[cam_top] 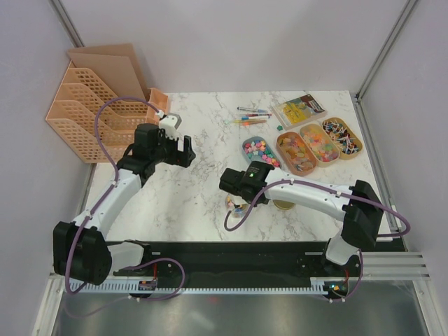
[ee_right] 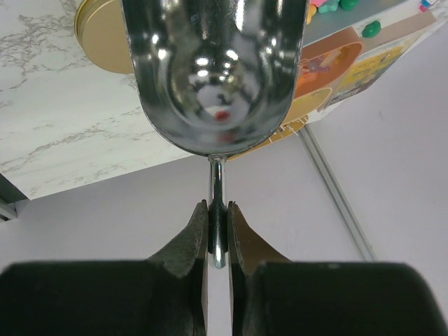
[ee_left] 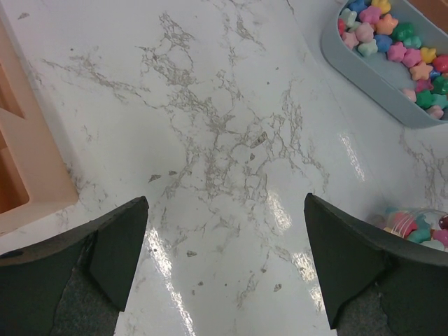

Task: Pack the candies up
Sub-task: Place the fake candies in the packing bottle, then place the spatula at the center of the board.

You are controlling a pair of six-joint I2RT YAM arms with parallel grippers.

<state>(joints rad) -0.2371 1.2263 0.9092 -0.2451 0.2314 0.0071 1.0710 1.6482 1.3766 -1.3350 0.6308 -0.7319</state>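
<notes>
Star-shaped candies (ee_left: 392, 42) in pink, green, yellow and blue fill a grey-blue tray (cam_top: 260, 150). More candies lie in three plastic trays (cam_top: 319, 143) at the back right. A small clear jar (ee_left: 418, 225) with a few candies stands on the table, under my right gripper in the top view (cam_top: 236, 205). My right gripper (ee_right: 218, 208) is shut on the thin handle of a shiny metal scoop (ee_right: 217, 77). The scoop's bowl shows only reflections. My left gripper (ee_left: 224, 203) is open and empty above bare marble, left of the jar and tray.
A flat gold lid (cam_top: 283, 204) lies right of the jar. Coloured pens (cam_top: 252, 115) and a yellow packet (cam_top: 299, 108) lie behind the trays. An orange file organiser (cam_top: 87, 115) stands at the far left, its edge close to my left gripper (ee_left: 28, 161).
</notes>
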